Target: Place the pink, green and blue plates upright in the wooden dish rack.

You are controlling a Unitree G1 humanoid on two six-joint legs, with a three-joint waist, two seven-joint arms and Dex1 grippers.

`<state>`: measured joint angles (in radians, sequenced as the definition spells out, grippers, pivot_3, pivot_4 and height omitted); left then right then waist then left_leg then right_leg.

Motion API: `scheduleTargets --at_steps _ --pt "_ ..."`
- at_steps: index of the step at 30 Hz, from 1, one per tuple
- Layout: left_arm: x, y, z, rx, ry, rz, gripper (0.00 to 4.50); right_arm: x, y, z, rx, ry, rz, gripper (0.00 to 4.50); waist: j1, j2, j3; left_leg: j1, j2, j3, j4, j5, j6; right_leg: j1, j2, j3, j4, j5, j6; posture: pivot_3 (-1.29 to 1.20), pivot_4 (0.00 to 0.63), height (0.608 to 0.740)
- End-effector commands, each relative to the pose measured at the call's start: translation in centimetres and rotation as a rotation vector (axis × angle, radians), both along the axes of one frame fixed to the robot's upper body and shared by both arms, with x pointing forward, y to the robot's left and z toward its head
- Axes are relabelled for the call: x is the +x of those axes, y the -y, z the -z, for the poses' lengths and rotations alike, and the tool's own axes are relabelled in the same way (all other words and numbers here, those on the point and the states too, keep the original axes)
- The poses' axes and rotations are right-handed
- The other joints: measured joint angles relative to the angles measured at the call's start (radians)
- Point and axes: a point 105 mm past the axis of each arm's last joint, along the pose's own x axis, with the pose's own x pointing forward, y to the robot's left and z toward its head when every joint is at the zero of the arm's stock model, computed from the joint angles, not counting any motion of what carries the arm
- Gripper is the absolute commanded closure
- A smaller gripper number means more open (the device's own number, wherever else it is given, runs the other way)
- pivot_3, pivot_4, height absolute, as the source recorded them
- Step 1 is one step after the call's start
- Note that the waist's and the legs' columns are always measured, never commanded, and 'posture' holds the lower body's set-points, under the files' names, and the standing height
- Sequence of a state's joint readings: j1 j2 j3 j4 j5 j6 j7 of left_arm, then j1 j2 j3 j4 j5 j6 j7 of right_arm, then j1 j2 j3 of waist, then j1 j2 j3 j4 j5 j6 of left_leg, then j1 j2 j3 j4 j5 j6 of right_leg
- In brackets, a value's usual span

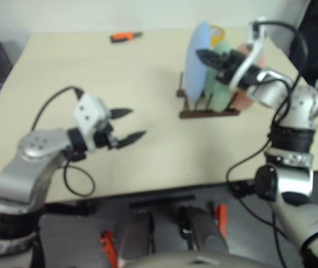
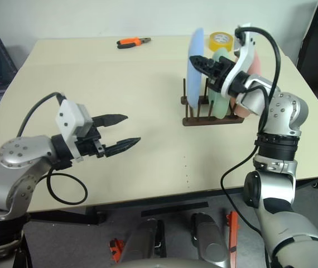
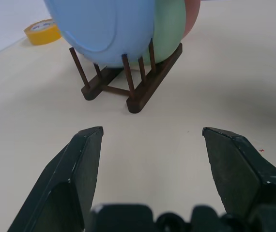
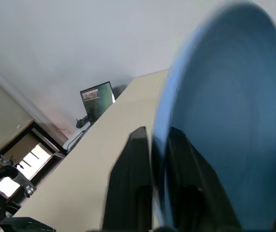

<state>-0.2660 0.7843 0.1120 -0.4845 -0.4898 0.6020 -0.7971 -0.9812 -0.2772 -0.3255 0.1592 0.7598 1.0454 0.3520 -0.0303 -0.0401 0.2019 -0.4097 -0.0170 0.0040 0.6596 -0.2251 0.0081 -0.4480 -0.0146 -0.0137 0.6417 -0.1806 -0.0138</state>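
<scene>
Green and pink plates stand racked, blue not yet seated, pink plate (image 2: 252,65) mostly hidden behind the right fingers (image 2: 202,61) straddling the blue plate's (image 2: 195,67) rim; left fingers (image 2: 120,131) spread empty.

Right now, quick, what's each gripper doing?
Left gripper: open, empty, above the table.
Right gripper: fingers either side of the blue plate's rim, holding it just above its place in the wooden dish rack.

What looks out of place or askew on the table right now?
Nothing stands out. The green plate and pink plate stand upright in the wooden dish rack; the blue plate is held upright just above its place. The right gripper has its jaws astride the blue plate's rim.
</scene>
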Motion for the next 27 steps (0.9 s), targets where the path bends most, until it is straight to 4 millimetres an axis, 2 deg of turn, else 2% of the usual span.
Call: scheduleTargets --at_steps 1,8,9,13,17,20,22,25,27 --pt "-0.1 -0.2 -0.6 0.01 0.039 0.003 0.87 -0.3 0.5 -1.9 0.034 0.069 0.011 2.75 0.0 0.0 0.0 0.0 0.0 0.0 0.0 0.0 0.0 0.0 0.0 0.0 0.0 0.0 0.0 0.0 0.15 0.74" --pt "-0.1 -0.3 -0.6 0.014 0.039 0.002 0.87 -0.4 0.9 -2.4 -0.027 0.126 0.034 0.26 0.0 0.0 0.0 0.0 0.0 0.0 0.0 0.0 0.0 0.0 0.0 0.0 0.0 0.0 0.0 0.0 0.15 0.74" --pt "0.0 -0.3 -0.7 0.014 0.04 0.002 0.87 -0.4 1.0 -2.6 -0.06 0.151 0.042 0.03 0.0 0.0 0.0 0.0 0.0 0.0 0.0 0.0 0.0 0.0 0.0 0.0 -0.001 0.0 0.0 0.0 0.15 0.74" --pt "0.1 -0.5 -0.8 0.019 0.042 -0.001 0.87 -0.9 1.5 -4.4 -0.19 0.289 0.061 0.03 0.0 0.0 0.0 0.0 0.0 0.0 0.0 0.0 0.0 0.0 0.0 0.0 -0.001 -0.001 -0.001 0.0 0.15 0.74" --pt "0.2 -1.1 -1.2 0.032 0.052 -0.016 0.87 -2.8 4.3 -7.4 -0.319 0.44 0.041 0.03 0.002 0.001 0.001 -0.003 0.0 0.0 0.0 0.0 0.0 -0.002 0.0 -0.001 -0.002 -0.003 -0.004 0.0 0.15 0.74" --pt "0.1 -2.0 -2.0 0.024 0.063 -0.037 0.87 -4.3 8.3 -8.0 -0.434 0.488 0.06 0.03 0.011 0.001 0.002 -0.006 0.0 -0.003 0.0 0.0 0.0 -0.003 0.0 -0.004 -0.005 -0.003 -0.004 0.0 0.15 0.74" --pt "0.3 -3.0 -3.2 0.012 0.075 -0.06 0.87 -5.3 12.2 -7.9 -0.516 0.478 0.096 0.03 0.014 0.001 0.002 -0.007 0.0 -0.003 -0.001 -0.001 0.002 -0.002 0.0 -0.004 -0.009 -0.003 -0.004 0.0 0.15 0.74" --pt "0.4 -4.0 -4.3 0.017 0.088 -0.067 0.87 -6.8 15.5 -8.0 -0.537 0.464 0.105 0.03 0.019 0.001 0.002 -0.007 0.0 -0.001 -0.002 -0.002 0.004 -0.001 0.0 -0.003 -0.015 -0.002 -0.002 0.0 0.15 0.74" --pt "0.9 -4.9 -5.3 0.015 0.099 -0.08 0.87 -7.7 17.4 -7.2 -0.543 0.45 0.09 0.03 0.019 0.001 0.002 -0.007 -0.001 0.001 -0.002 -0.003 0.005 -0.001 -0.001 -0.001 -0.015 -0.001 -0.001 0.0 0.15 0.74"
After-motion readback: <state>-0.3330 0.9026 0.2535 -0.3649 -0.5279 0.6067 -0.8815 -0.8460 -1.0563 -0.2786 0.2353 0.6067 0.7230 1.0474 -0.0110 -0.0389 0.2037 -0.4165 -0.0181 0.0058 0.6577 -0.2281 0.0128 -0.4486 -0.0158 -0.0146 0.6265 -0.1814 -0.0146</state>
